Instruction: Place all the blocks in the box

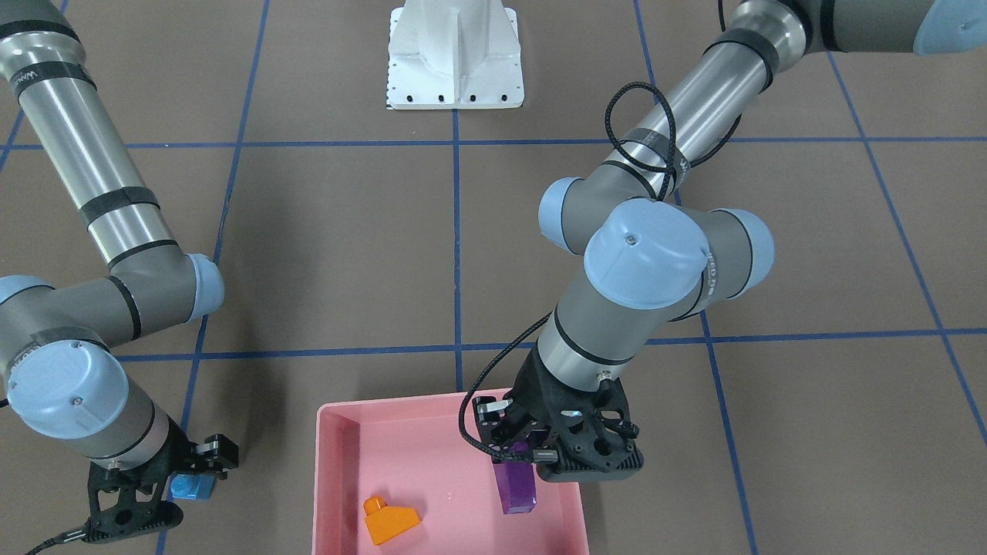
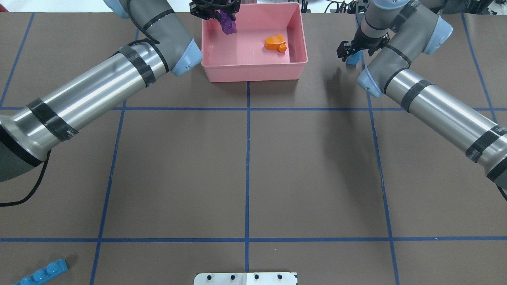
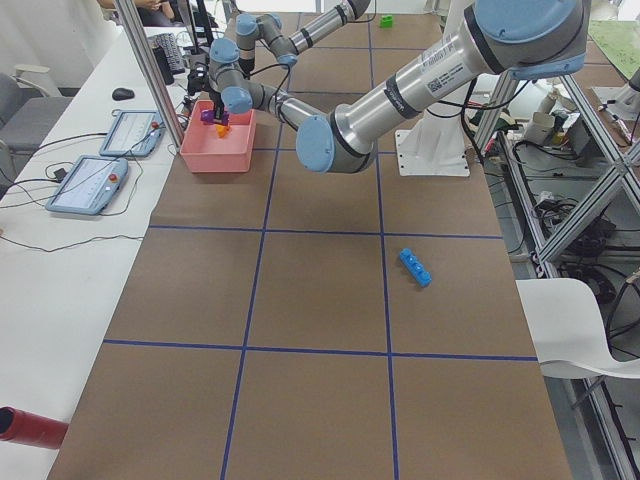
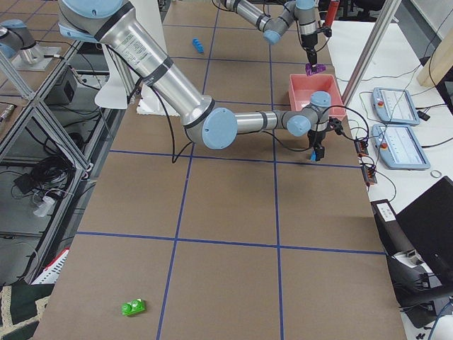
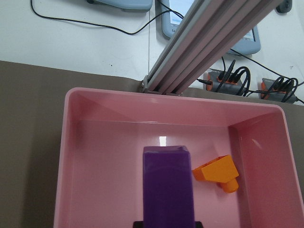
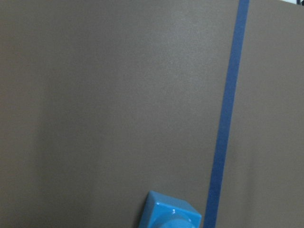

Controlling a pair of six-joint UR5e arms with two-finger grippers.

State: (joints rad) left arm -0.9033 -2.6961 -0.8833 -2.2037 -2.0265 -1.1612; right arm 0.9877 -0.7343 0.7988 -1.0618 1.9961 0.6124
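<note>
My left gripper (image 1: 517, 451) is shut on the purple oblong block (image 1: 517, 486) and holds it upright over the pink box (image 1: 331, 462), near its side wall. The left wrist view shows the purple block (image 5: 168, 185) above the box floor (image 5: 109, 166). The orange sloped block (image 1: 391, 520) lies inside the box. My right gripper (image 1: 189, 474) is low over the small blue block (image 1: 191, 487) on the table beside the box; its jaws are hidden. The long blue block (image 2: 39, 273) and the green block (image 4: 133, 307) lie far away on the table.
The white robot base (image 1: 455, 54) stands at the table's robot side. An aluminium post (image 5: 204, 42), cables and tablets (image 3: 85, 185) lie just beyond the box's far side. Blue tape lines (image 6: 225, 118) cross the brown table.
</note>
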